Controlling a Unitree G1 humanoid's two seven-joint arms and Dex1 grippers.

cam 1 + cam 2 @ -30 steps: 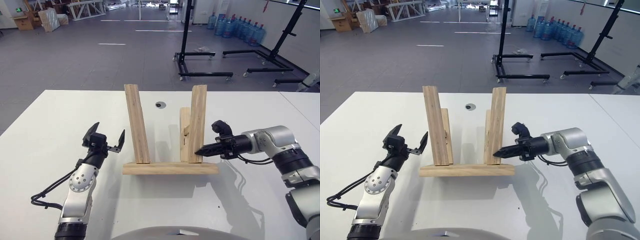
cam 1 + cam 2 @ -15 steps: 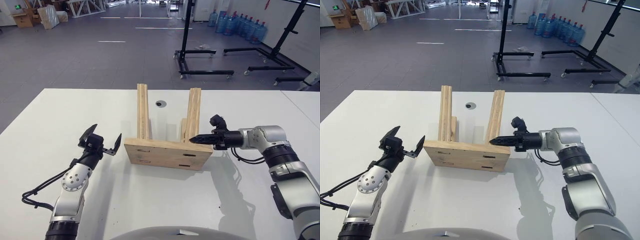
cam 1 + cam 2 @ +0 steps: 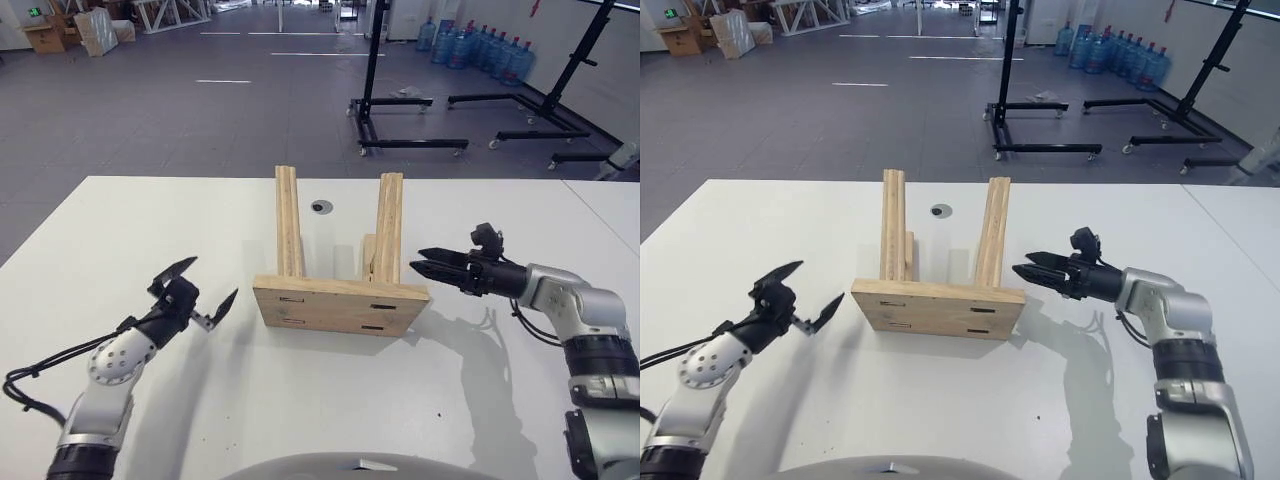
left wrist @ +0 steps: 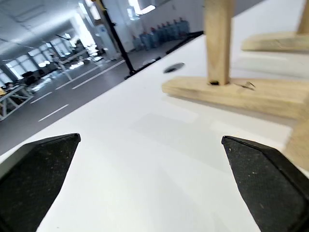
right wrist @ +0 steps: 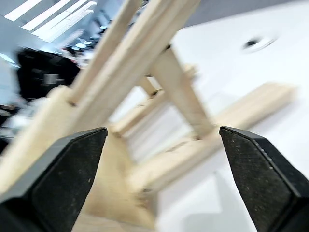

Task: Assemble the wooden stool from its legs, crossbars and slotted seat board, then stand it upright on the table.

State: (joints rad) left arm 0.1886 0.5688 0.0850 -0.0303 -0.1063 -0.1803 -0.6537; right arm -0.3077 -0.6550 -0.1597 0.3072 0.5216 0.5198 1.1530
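The assembled wooden stool (image 3: 340, 304) lies on its side in the middle of the white table (image 3: 120, 220). Its slotted seat board faces me and its legs (image 3: 288, 226) point away along the tabletop. My left gripper (image 3: 211, 280) is open, a short gap left of the seat board's edge, touching nothing. My right gripper (image 3: 418, 259) is open, just right of the seat's upper right corner and the right-hand legs (image 3: 991, 232), apart from the wood. The left wrist view shows a leg and crossbar (image 4: 219, 43) beyond my fingers (image 4: 38, 179). The stool's legs (image 5: 145, 63) run close ahead in the right wrist view.
A small round grommet (image 3: 320, 208) sits in the table behind the stool. A second table (image 3: 610, 200) adjoins on the right. Black wheeled stands (image 3: 400, 110) are on the floor beyond the far edge. Bare tabletop stretches in front of the stool and on both sides.
The stool tipped from seat-down with legs up onto its side. My right gripper drew back to the right off the leg and opened. My left gripper moved slightly lower left.
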